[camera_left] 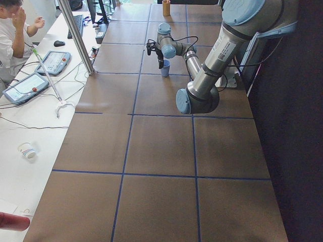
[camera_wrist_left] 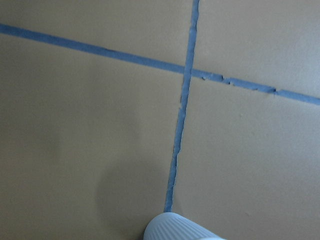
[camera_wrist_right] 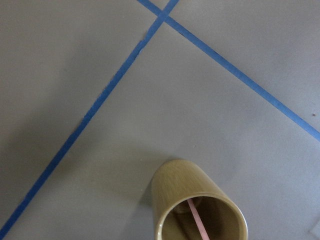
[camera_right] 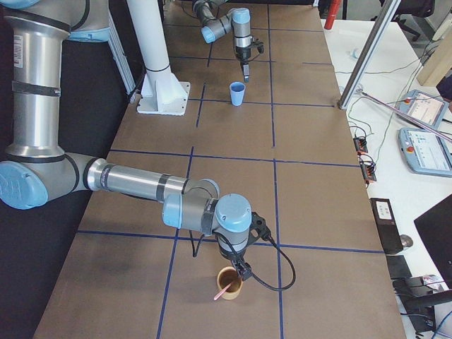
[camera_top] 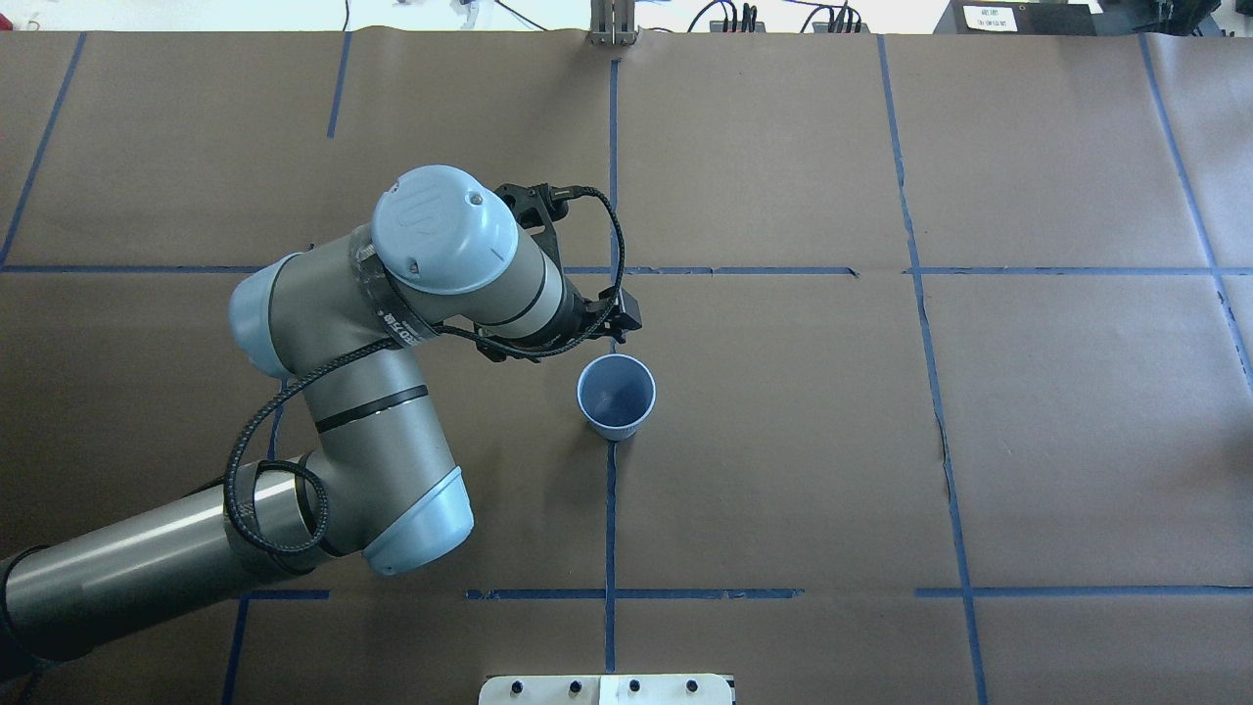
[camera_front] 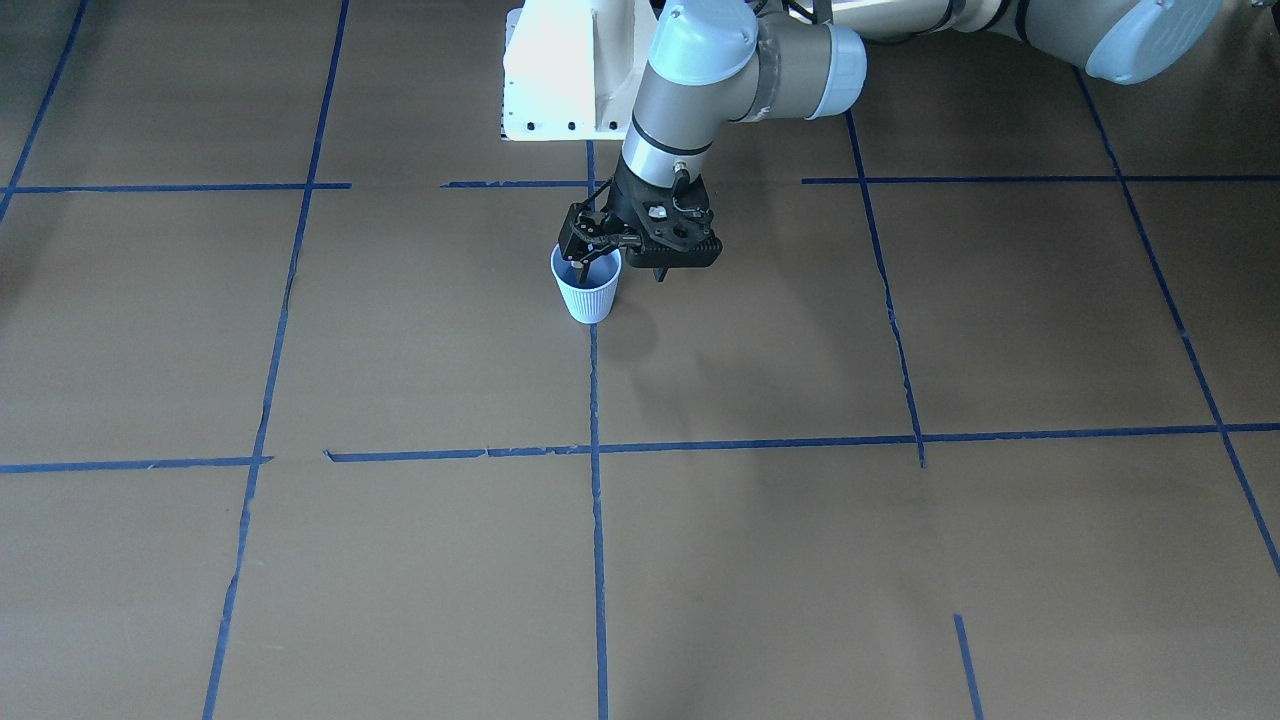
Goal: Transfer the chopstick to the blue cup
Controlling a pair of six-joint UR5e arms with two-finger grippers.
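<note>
Pink and thin, the chopstick (camera_wrist_right: pixel 197 220) leans inside a tan cup (camera_wrist_right: pixel 172 187), with its upper end poking out over the rim. That cup stands on the brown table (camera_front: pixel 800 560) at the robot's right-hand end. The right gripper (camera_right: pixel 242 270) hangs just over the tan cup, but only the side camera shows it, and its fingers are set wide open. The blue cup (camera_front: pixel 590 298) is well apart from it, upright on a blue tape line (camera_front: pixel 597 560) near the middle of the table, and both its ribbed outside and its dark blue inside show. The left gripper (camera_front: pixel 586 262) points down just above the blue cup's mouth. Its fingers are spread wide apart, with nothing between them. The left wrist camera catches just the ribbed rim of the blue cup at its lower edge
</note>
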